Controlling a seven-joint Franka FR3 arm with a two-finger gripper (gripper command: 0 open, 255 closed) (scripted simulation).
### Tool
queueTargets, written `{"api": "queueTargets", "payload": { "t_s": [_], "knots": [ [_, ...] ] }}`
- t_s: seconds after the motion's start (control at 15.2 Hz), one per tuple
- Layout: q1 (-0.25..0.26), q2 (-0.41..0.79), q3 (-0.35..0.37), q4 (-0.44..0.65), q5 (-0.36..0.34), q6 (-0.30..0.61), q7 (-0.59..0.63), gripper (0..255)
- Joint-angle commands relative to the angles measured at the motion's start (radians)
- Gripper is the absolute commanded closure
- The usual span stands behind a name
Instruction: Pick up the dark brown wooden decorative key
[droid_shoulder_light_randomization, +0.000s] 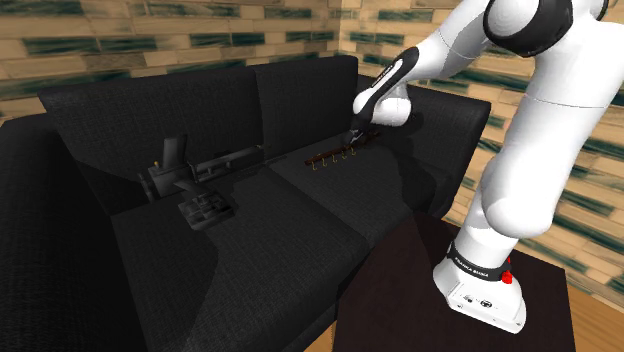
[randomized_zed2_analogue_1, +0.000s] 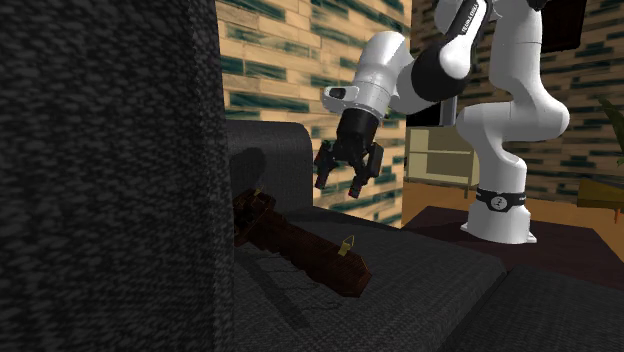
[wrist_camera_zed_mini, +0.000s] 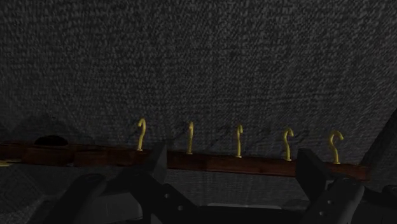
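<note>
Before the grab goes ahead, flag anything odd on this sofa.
The dark brown key rack lies flat on the sofa seat, gold hooks pointing up, an odd spot for a hanging rack. A black angular object also sits on the neighbouring cushion. Nothing looks broken.

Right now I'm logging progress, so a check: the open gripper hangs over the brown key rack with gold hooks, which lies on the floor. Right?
Not quite. The key rack lies on the seat of the black sofa, not on the floor, as the shoulder view shows. The rest holds: the open gripper hangs over it, and it has gold hooks.
</note>
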Motion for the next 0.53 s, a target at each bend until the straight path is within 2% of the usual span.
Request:
{"api": "queueTargets", "payload": {
  "t_s": [0.0,0.13,0.26,0.46],
  "knots": [
    [-0.007,0.116,0.027,0.078,0.323,0.028,-0.257,0],
    [-0.110,0.205,0.132,0.160,0.526,0.035,-0.431,0],
    [-0.203,0.287,0.220,0.244,0.674,0.040,-0.564,0],
    [-0.249,0.333,0.270,0.280,0.765,0.053,-0.650,0]
  ]
}}
